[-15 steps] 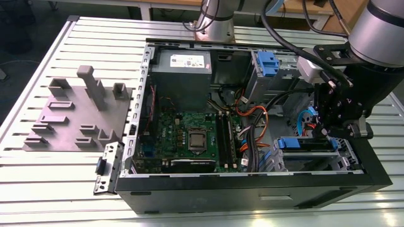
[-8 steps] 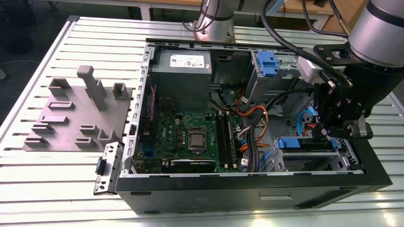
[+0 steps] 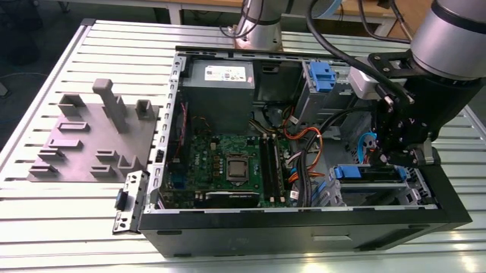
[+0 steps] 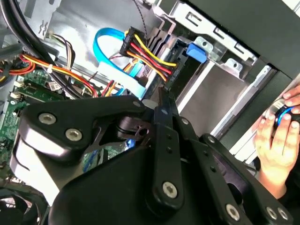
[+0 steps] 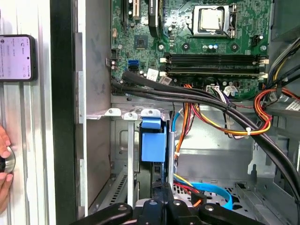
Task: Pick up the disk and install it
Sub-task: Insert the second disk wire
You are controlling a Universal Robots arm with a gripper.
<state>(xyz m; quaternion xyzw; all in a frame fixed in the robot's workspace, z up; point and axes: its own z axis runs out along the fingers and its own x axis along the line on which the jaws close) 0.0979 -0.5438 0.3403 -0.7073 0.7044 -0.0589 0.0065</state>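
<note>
End effector (image 5: pixel 162 191) pressed together at the disk (image 3: pixel 357 172), the case's (image 3: pixel 304 219) 4 o'clock in the exterior view. We would push squarely along the bay, clear of cables (image 5: pixel 225 108).

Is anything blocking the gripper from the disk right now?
Nothing visible does. The gripper sits right at the disk in the drive cage; the blue cable and black cable bundle run beside them, not between.

Slatted metal table (image 3: pixel 53 227): open computer case (image 3: pixel 304 234), grey fixture tray (image 3: pixel 76 149).
</note>
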